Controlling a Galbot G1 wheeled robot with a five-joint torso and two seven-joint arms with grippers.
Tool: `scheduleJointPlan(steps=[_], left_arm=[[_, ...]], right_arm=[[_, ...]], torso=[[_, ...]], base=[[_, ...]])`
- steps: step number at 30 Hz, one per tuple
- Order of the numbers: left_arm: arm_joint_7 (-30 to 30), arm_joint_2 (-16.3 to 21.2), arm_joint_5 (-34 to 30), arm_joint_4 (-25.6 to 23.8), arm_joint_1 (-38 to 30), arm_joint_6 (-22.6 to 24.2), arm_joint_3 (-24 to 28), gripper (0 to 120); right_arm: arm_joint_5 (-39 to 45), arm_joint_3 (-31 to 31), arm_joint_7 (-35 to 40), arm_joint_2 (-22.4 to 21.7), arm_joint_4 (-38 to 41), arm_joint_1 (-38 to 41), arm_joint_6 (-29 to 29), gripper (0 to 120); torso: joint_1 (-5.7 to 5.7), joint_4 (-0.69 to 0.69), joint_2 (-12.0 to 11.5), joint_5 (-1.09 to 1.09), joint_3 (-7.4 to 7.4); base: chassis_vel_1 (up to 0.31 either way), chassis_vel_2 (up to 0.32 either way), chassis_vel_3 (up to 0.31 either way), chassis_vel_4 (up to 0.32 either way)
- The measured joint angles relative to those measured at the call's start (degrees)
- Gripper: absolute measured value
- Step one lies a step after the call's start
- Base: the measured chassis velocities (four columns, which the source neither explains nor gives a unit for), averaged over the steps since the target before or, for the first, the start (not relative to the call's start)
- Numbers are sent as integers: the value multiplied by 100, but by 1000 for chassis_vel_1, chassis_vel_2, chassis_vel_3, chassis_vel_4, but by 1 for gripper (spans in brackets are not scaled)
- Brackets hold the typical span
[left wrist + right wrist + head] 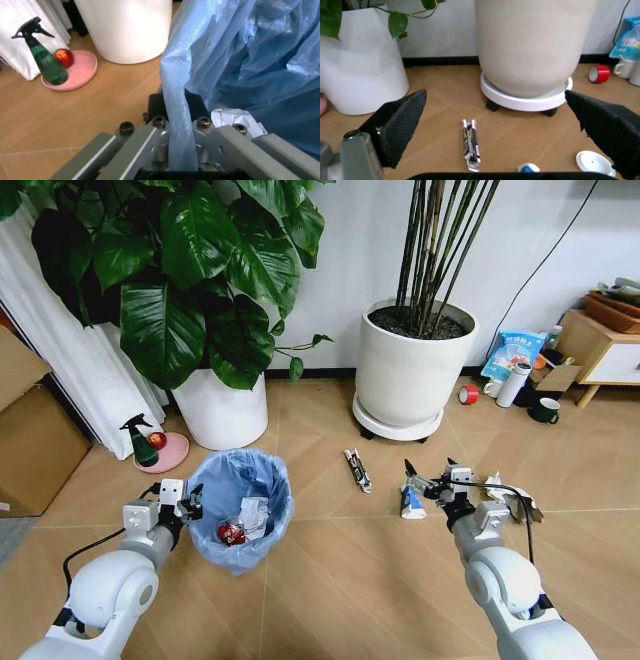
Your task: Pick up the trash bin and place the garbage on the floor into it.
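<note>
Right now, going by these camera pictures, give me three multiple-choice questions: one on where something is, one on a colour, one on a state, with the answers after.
1. Where does the dark wrapper lie?
A. on the floor between the trash bin and the wheeled white pot
B. inside the bin
C. on the pink dish

2. What colour is the bin's bag?
A. black
B. light blue
C. yellow

3. How does the left pincer stand?
A. open above the floor
B. shut on the bin's rim
C. shut on the spray bottle

Answers: 1 A, the head view shows it on the tiles between them. 2 B, the crinkled liner is light blue. 3 B, the left wrist view shows the bagged rim clamped between its fingers; the right pincer is open over the floor.
</note>
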Motion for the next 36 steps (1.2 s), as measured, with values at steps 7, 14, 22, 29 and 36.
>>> scheduleJointPlan(steps=[7,14,22,29,36], left_arm=[[17,-2,0,3,-8,-18,11,0],[39,28,-13,58,-85,-35,40,0],[53,4,-14,94,-115,-46,59,0],[67,5,-18,86,-103,-54,39,0],[70,-2,-15,38,-80,-74,34,0]], right_arm=[[17,-33,-1,-11,-45,26,-5,100],[33,-48,-11,-14,-69,18,-5,100],[64,-51,-21,-18,-124,30,-5,100],[63,-43,-84,-5,-127,-19,-17,100],[43,-52,-90,12,-119,-85,-8,100]], torso=[[0,0,0,-1,0],[1,0,-1,0,1],[2,-1,-1,0,1],[1,0,-1,0,0],[0,0,-1,-1,0]], base=[[-48,61,48,-56],[-128,151,139,-137],[-101,69,78,-83],[-1,-4,0,9],[-67,-87,77,97]])
